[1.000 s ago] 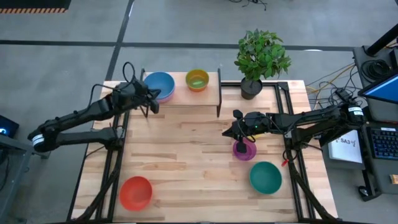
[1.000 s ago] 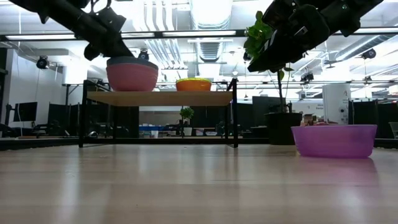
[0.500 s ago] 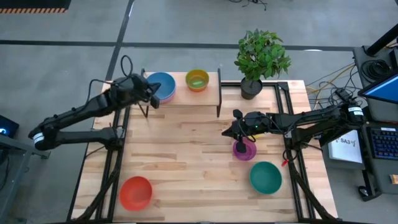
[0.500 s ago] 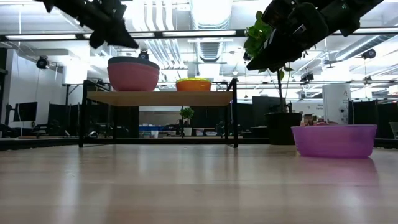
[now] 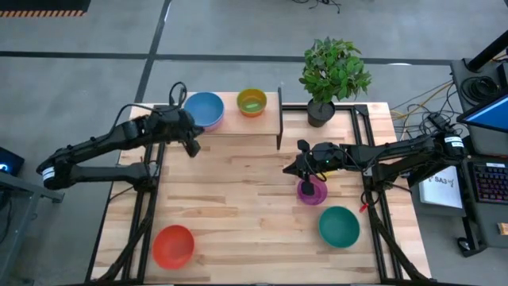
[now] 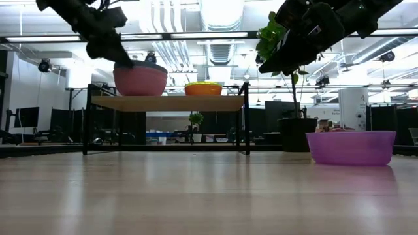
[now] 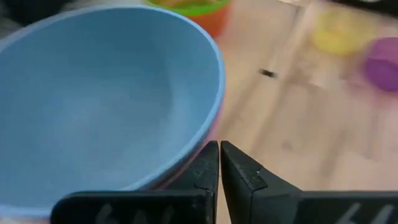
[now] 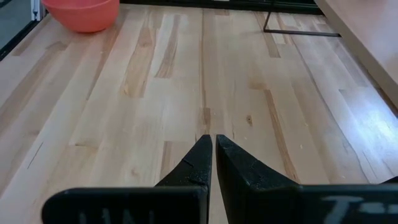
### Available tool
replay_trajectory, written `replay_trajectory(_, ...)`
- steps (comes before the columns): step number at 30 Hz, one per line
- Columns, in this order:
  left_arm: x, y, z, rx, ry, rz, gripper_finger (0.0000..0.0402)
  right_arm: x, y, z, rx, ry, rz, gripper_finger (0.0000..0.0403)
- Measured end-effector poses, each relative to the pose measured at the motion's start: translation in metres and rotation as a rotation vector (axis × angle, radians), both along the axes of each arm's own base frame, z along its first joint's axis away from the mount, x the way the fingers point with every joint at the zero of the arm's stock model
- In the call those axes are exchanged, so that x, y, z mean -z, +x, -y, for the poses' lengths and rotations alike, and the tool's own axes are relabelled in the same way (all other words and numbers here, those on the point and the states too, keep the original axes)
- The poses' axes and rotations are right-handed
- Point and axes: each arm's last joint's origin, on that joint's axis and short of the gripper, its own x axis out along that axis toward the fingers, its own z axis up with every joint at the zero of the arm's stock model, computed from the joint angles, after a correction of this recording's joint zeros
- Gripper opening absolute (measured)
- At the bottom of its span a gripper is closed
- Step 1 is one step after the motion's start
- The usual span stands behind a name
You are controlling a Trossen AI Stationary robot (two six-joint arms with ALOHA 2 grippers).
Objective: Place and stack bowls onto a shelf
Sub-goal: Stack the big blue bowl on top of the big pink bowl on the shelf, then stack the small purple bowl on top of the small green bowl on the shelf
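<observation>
On the shelf (image 5: 238, 127) a blue bowl (image 5: 204, 107) is nested in a pink bowl (image 6: 140, 79). Beside them a green bowl sits in an orange one (image 5: 252, 102). My left gripper (image 5: 191, 146) is shut and stands at the near-left side of the blue-and-pink stack (image 7: 93, 93), with its fingertips (image 7: 219, 149) beside the pink rim. My right gripper (image 5: 306, 170) is shut and hangs above the table by the purple bowl (image 5: 311, 191). The teal bowl (image 5: 339, 226) and the red-orange bowl (image 5: 173, 245) rest on the tabletop. My left gripper is shut, with its tips right beside the pink bowl's outer wall (image 7: 208, 134) just under the blue rim. I cannot tell whether it touches the bowl.
A potted plant (image 5: 333, 75) stands at the far right, beyond the shelf's black legs (image 5: 279, 141). A blurred yellow round shape (image 7: 336, 34) shows near the purple bowl (image 7: 382, 62) in the left wrist view. Bare planks (image 5: 238, 214) lie between the bowls.
My left gripper rose away from the blue-and-pink stack. It then came back down and toward the table's near edge, and now stands by the stack's near-left rim. My right arm and all the bowls kept still.
</observation>
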Motion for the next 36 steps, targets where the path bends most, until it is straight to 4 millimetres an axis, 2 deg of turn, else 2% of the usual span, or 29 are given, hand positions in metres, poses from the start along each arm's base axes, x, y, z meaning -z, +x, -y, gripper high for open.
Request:
replay_trajectory(5,-0.001,0.002,-0.006,-0.086,0.118,-0.045,0.0000,0.000,0.000,0.000,0.000,0.000,0.002,0.0011)
replay_trajectory(12,0.004,0.010,-0.013,-0.172,0.167,-0.087,0.0000,0.000,0.000,0.000,0.001,0.002,0.002,0.0011)
replay_trajectory(15,0.002,0.013,-0.013,-0.167,0.159,-0.057,0.0000,0.000,0.000,0.000,0.007,0.015,0.002,0.0011)
replay_trajectory(19,-0.001,0.018,-0.008,-0.066,0.071,0.048,0.0000,0.000,0.000,0.000,0.026,0.050,0.000,0.0011)
replay_trajectory(22,-0.003,0.023,-0.002,0.041,-0.002,0.124,0.0000,-0.001,0.001,0.000,0.050,0.097,0.001,0.0011)
replay_trajectory(29,-0.004,0.034,0.022,0.154,-0.049,0.176,0.0000,-0.014,0.004,-0.008,0.080,0.224,0.002,0.0011)
replay_trajectory(36,0.004,0.048,0.058,0.367,-0.007,0.276,0.0000,-0.026,0.003,-0.023,0.138,0.314,-0.161,0.0011)
